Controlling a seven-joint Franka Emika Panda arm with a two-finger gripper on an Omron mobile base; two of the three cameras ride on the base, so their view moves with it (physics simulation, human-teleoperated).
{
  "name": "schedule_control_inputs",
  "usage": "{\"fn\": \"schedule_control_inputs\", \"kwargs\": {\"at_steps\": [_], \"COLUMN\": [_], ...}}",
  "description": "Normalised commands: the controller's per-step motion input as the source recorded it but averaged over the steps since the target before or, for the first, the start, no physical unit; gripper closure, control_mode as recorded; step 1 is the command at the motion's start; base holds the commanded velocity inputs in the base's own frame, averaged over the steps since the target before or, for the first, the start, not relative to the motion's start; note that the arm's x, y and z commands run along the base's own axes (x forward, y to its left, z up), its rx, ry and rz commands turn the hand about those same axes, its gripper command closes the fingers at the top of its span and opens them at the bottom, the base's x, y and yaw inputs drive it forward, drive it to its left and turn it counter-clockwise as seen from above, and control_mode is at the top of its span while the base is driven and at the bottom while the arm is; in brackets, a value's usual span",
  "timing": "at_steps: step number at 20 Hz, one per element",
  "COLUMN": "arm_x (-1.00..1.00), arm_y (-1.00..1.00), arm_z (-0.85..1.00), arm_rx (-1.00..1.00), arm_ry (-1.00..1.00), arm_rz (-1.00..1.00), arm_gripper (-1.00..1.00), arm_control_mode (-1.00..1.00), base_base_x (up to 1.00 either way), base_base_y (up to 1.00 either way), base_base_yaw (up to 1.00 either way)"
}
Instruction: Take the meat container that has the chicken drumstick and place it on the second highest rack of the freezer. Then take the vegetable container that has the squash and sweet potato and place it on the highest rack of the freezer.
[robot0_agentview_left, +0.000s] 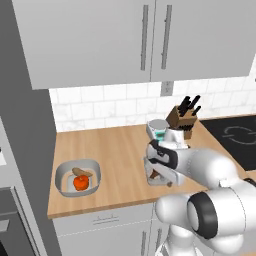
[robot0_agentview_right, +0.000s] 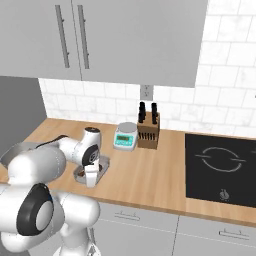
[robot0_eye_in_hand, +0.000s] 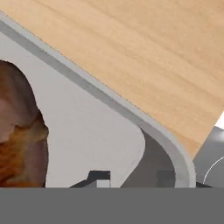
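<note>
The meat container (robot0_agentview_right: 91, 171), a shallow grey tray with rounded corners, sits on the wooden surface (robot0_agentview_left: 120, 150) close to its front edge, roughly midway between the surface's left end and the black cooktop (robot0_agentview_right: 222, 167). The reddish-brown chicken drumstick (robot0_eye_in_hand: 19, 135) lies inside it; so little of it shows that its long axis and pointing direction cannot be told.

The tool (robot0_agentview_right: 91, 176) points straight down at the container's near side. In the hand view its two dark fingertips (robot0_eye_in_hand: 99, 176) straddle the container's rim, one inside the tray and one outside; they are partly closed, though actual contact with the rim cannot be made out.

Toward the surface's left end, near the front edge and well apart from the meat container, sits the vegetable container (robot0_agentview_left: 78, 176), a grey rounded bowl. In it the orange-red squash (robot0_agentview_left: 81, 183) lies nearer the front, and the tan sweet potato (robot0_agentview_left: 82, 173) lies just behind it, its long axis running roughly left to right.

Near the tiled back wall stand a small kitchen scale (robot0_agentview_right: 126, 136) and, just right of it, a wooden knife block (robot0_agentview_right: 148, 127).
</note>
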Motion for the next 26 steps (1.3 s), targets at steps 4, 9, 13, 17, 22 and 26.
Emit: {"fn": "schedule_control_inputs", "kwargs": {"at_steps": [4, 9, 13, 17, 22, 26], "arm_x": [-0.17, -0.34, -0.25, -0.15, -0.10, -0.51], "arm_y": [-0.08, -0.20, -0.02, -0.04, -0.22, -0.42], "arm_z": [0.55, 0.58, 0.63, 0.75, 0.84, 0.67], "arm_rx": [0.00, 0.00, 0.00, 0.00, 0.00, 0.00], "arm_ry": [0.00, -0.04, -0.01, -0.09, -0.02, -0.08], "arm_rz": [0.00, 0.03, 0.01, 0.00, -0.06, -0.01], "arm_gripper": [1.00, 1.00, 1.00, 1.00, 1.00, 1.00], "arm_control_mode": [-1.00, -1.00, -1.00, -1.00, -1.00, -1.00], "base_base_x": [0.00, 0.00, 0.00, 0.00, 0.00, 0.00], "base_base_y": [0.00, 0.00, 0.00, 0.00, 0.00, 0.00], "base_base_yaw": [0.00, 0.00, 0.00, 0.00, 0.00, 0.00]}}
